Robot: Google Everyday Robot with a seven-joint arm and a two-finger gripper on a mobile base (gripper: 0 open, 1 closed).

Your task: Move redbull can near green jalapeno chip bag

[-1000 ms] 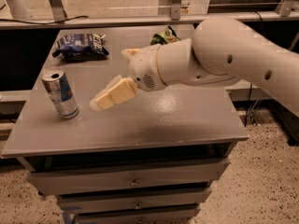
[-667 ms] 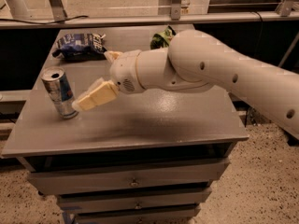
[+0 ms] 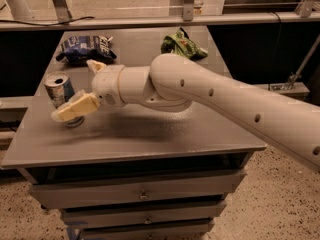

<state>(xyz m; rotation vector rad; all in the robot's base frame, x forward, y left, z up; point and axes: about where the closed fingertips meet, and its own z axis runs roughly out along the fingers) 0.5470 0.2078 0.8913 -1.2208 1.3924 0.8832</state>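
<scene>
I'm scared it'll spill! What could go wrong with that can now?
The gripper is at the redbull can, near the edge of the table, jaws apart: a bump could tip it or push it off. Its top seems open, so it might spill. Later, on the way to the green jalapeno chip bag, the arm might brush the blue chip bag.

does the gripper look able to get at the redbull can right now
Probably yes: the gripper sits open right at the redbull can, partly in front of it, with nothing standing between them.
</scene>
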